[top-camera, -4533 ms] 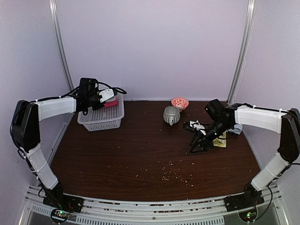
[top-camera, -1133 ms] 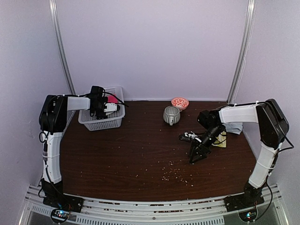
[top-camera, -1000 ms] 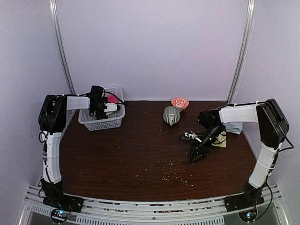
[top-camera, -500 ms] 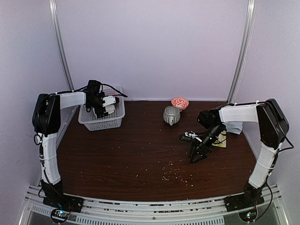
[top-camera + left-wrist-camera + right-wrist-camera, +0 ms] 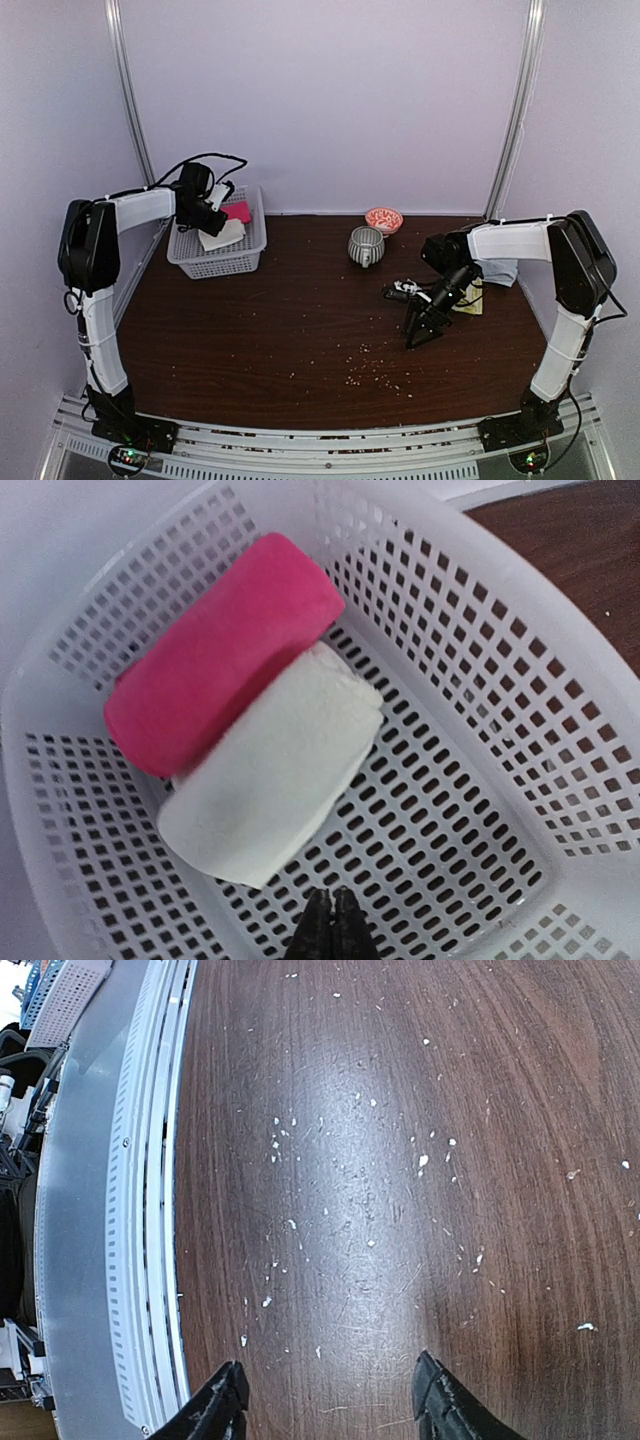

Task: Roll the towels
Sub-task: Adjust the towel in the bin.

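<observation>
Towels rest inside the white basket [image 5: 560, 630]: a rolled pink towel [image 5: 225, 655] and a rolled cream towel [image 5: 275, 765], touching side by side. Your left tool [image 5: 331, 925] hangs above the basket, fingers together and empty. Half a second ago it sat lower over the basket's middle, and it has since drawn back toward the basket's left rim. Your right tool [image 5: 332, 1390], fingers apart and empty, has not moved in the last second. It stays just above the counter [image 5: 400, 1160], well apart from the basket.
</observation>
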